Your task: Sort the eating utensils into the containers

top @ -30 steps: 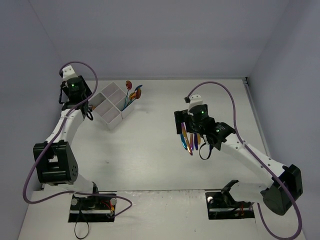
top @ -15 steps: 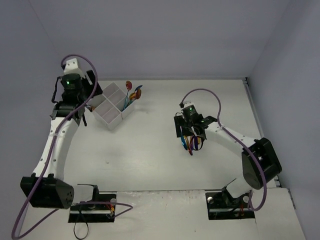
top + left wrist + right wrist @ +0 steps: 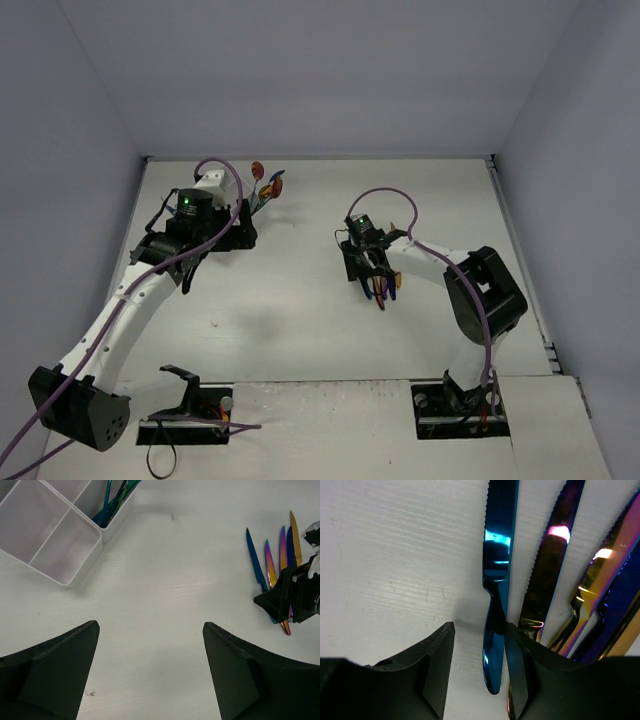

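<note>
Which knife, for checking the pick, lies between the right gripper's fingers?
The all-blue knife, leftmost in the wrist view; the other knives lie outside the right gripper.

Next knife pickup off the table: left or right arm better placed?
Right. The right gripper is down on the pile of knives, fingers either side of the blue knife. The left gripper hangs open over bare table, between the white box and the pile.

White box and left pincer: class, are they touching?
Apart. The left wrist view shows bare table between the white box and the left pincer.
</note>
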`<state>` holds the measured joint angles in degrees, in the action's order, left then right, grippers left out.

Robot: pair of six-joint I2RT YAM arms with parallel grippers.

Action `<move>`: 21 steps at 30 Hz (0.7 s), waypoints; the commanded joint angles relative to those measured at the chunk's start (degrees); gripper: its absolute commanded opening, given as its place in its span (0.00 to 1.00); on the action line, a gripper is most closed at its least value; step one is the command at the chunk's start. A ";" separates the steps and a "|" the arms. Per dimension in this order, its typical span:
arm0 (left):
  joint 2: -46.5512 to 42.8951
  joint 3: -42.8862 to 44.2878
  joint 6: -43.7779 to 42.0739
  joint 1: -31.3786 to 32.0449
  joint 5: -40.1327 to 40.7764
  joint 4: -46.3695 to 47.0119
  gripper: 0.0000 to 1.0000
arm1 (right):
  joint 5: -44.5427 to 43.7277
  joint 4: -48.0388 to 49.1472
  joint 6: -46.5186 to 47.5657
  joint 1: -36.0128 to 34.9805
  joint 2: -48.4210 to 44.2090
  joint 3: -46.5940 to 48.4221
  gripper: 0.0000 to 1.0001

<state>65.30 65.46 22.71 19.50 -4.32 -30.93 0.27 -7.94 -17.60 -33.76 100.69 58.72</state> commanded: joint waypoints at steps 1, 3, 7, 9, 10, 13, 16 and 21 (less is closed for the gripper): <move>-2.18 0.49 1.01 0.36 -0.17 1.40 0.82 | -0.10 -0.06 -0.99 -1.14 2.27 1.87 0.37; -2.02 0.61 0.86 0.36 -0.24 1.32 0.82 | -0.02 -0.06 -1.27 -1.37 3.05 1.76 0.35; -1.69 0.61 0.69 0.45 -0.17 1.46 0.82 | -1.68 -0.21 -1.23 -1.99 4.03 1.40 0.33; -1.56 0.55 0.75 0.45 -0.18 1.49 0.82 | -2.25 -0.33 -1.40 -2.36 4.52 1.67 0.33; -1.32 0.59 0.71 0.45 -0.32 1.49 0.82 | -2.87 -0.38 -1.59 -2.37 4.72 1.76 0.34; -0.87 0.63 0.76 0.45 -0.70 1.48 0.82 | -3.80 -0.68 -1.82 -2.28 5.40 2.81 0.36; -0.79 0.54 1.06 0.45 -0.92 1.49 0.82 | -4.21 -1.10 -1.74 -2.16 6.46 3.96 0.37; -1.37 0.05 1.03 0.45 -1.03 1.40 0.82 | -4.14 -1.88 -1.81 -1.76 8.75 5.65 0.34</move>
<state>64.93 64.86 23.07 19.55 -4.73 -31.42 -3.40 -6.70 -18.22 -35.73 106.04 63.85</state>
